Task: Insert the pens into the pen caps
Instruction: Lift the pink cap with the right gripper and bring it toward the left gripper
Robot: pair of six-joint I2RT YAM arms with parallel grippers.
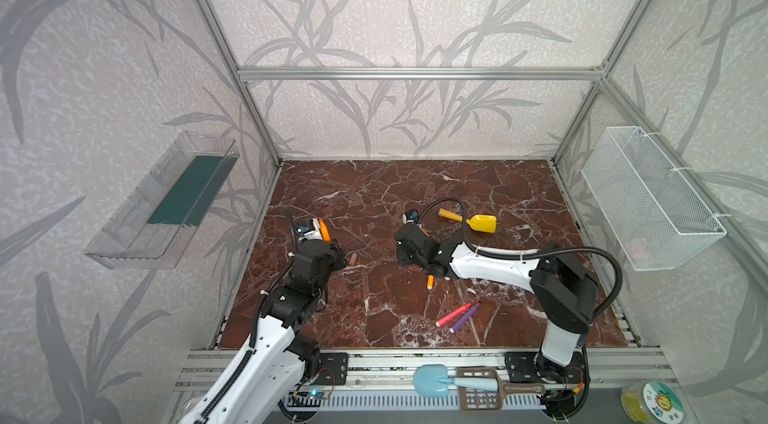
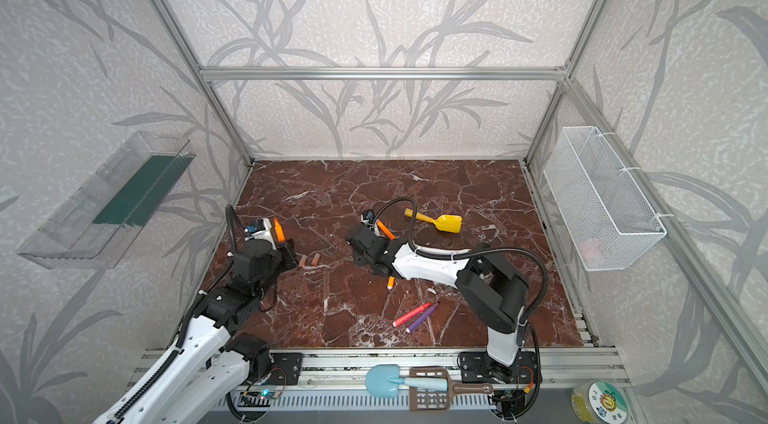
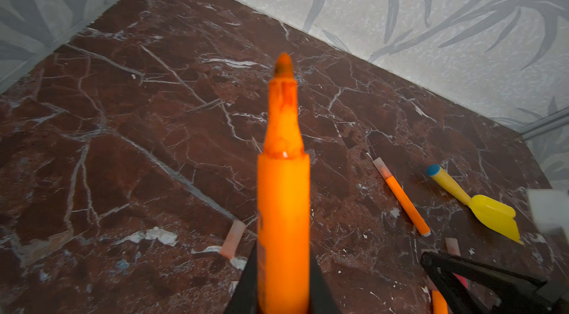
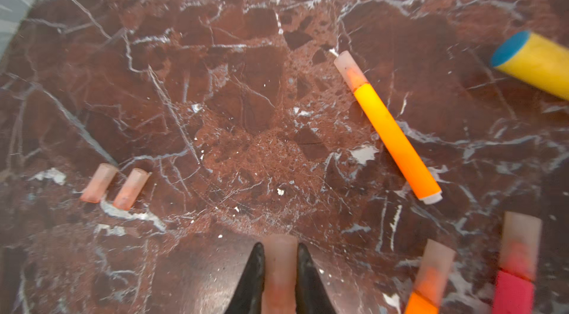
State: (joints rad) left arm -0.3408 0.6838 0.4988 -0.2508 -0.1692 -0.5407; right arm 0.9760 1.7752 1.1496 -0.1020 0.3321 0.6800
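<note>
Top views: a red-brown marble tabletop (image 1: 415,193) is shown, with a pink pen (image 1: 454,314) and a purple pen (image 1: 465,317) laid side by side near its front, outside both wrist views. In the left wrist view the left claw (image 3: 281,254) is seen clamped on an uncapped orange pen (image 3: 283,204). In the right wrist view the right claw (image 4: 280,247) is seen pinched on a pen cap (image 4: 280,275).

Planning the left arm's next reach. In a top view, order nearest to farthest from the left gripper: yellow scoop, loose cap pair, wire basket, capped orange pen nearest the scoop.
From the left gripper:
1. loose cap pair, just right of it.
2. capped orange pen, mid-table, left of the scoop.
3. yellow scoop, right of centre.
4. wire basket, on the right wall.
</note>
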